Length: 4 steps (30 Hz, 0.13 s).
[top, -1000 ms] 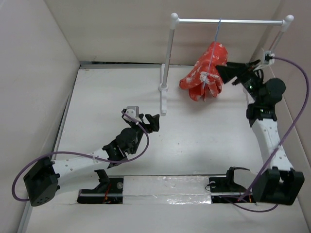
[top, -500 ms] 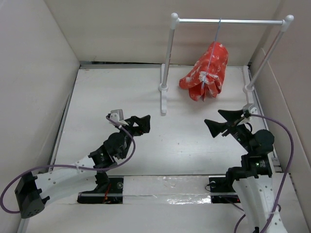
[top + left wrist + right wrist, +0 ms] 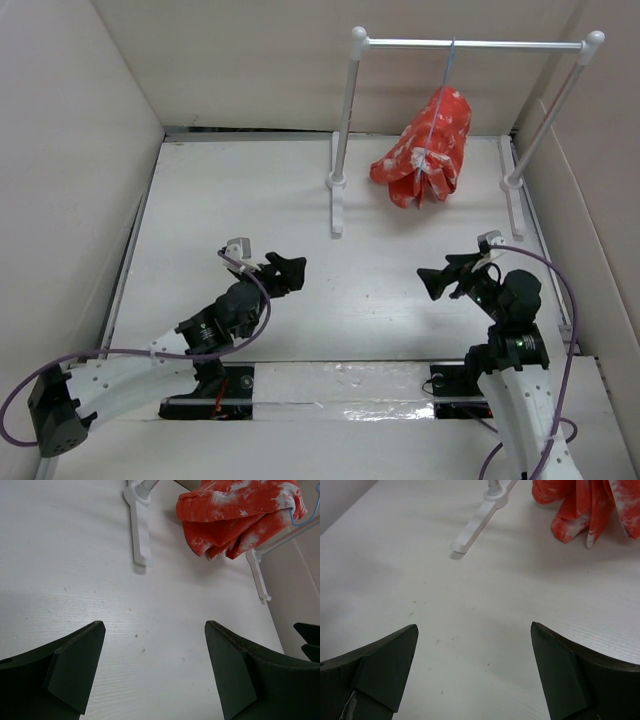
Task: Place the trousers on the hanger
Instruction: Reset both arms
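The orange-red trousers (image 3: 425, 150) with white blotches hang folded over the pale blue wire hanger (image 3: 447, 62), whose hook sits on the white rail. They also show in the left wrist view (image 3: 235, 515) and the right wrist view (image 3: 585, 505). My left gripper (image 3: 285, 272) is open and empty, well above the table at the near left. My right gripper (image 3: 440, 275) is open and empty at the near right, well apart from the trousers. In both wrist views the jaws stand wide apart with bare table between them.
The white two-post rail stand (image 3: 470, 44) stands at the back, its left foot (image 3: 337, 205) and right foot (image 3: 515, 205) reaching forward on the table. Beige walls enclose the left, back and right. A taped strip runs along the near edge by the arm bases.
My right gripper has left the trousers and drawn back to the near right. My left arm has pulled back a little toward its base. The trousers stay hanging.
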Tool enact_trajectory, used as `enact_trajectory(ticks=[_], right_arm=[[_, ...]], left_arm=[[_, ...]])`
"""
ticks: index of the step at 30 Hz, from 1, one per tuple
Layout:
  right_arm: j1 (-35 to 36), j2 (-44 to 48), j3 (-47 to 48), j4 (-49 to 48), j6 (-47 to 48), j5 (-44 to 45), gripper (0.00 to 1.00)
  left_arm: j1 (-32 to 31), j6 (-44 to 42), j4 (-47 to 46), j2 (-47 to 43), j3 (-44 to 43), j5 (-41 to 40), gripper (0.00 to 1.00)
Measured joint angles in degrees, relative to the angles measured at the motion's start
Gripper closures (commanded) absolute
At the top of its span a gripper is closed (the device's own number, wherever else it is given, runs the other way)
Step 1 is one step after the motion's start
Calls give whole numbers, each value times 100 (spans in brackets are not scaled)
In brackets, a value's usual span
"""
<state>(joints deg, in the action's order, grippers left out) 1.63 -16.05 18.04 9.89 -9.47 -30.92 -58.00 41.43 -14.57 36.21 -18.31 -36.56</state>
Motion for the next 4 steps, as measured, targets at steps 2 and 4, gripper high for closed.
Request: enact_trajectory(ticks=[2,4], right_arm=[[2,31,7,118,57,4,0],[2,94,31,251,85,7,0]], left_arm=[[0,70,144,-133,0,35,21],[0,125,251,-273,0,57,21]])
